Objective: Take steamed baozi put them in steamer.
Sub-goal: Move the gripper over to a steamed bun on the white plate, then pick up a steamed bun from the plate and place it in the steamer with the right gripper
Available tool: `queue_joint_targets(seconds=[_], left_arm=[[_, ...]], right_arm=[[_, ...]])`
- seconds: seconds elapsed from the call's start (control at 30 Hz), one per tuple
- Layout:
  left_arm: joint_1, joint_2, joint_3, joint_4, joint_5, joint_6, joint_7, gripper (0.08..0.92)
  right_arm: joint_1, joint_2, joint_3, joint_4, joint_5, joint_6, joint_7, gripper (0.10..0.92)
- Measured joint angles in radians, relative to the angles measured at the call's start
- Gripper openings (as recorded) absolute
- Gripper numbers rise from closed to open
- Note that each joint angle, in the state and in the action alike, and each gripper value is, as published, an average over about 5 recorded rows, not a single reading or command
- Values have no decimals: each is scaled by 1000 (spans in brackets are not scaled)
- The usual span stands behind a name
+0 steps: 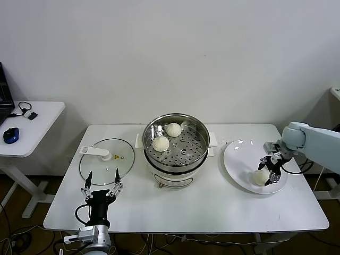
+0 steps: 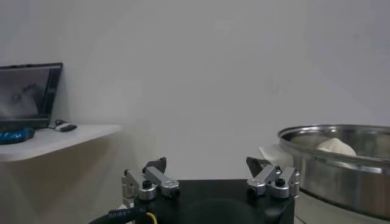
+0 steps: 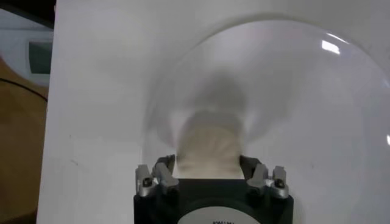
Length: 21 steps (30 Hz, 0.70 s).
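Note:
The steel steamer (image 1: 150, 159) stands mid-table with two cream-white baozi (image 1: 172, 129) (image 1: 161, 143) in its perforated basket. A third baozi (image 1: 260, 177) lies on the white plate (image 1: 239, 154) at the right. My right gripper (image 1: 271, 174) reaches down onto the plate, its fingers open on both sides of that baozi. In the right wrist view the baozi (image 3: 207, 143) sits between the jaws of my right gripper (image 3: 207, 161), still low on the plate (image 3: 292, 91). My left gripper (image 1: 101, 183) is parked open and empty at the front left.
A flat glass lid (image 1: 106, 159) with a white handle lies left of the steamer, just beyond my left gripper. The left wrist view shows my left gripper (image 2: 207, 163), the steamer wall (image 2: 341, 170) and a baozi (image 2: 335, 146). A side table with a laptop stands far left.

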<state>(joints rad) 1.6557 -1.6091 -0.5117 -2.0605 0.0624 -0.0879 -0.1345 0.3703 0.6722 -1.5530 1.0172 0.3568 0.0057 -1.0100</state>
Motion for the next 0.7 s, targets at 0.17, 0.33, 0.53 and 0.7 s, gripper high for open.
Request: queue_joint_targets(seconds=[0.17, 0.33, 0.53, 0.7], left_arm=[[2, 0, 0, -6, 0, -1, 0, 823], [1, 0, 1, -8, 0, 0, 0, 823], [-1, 0, 6, -10, 1, 2, 0, 823], [-2, 0, 8, -14, 1, 4, 0, 823]], right_arm=[[6, 1, 0, 8, -6, -1, 2, 662], [40, 5, -25, 30, 0, 6, 1, 647], [155, 25, -108, 82, 36, 28, -6, 639], [285, 63, -182, 139, 82, 60, -18, 644]])
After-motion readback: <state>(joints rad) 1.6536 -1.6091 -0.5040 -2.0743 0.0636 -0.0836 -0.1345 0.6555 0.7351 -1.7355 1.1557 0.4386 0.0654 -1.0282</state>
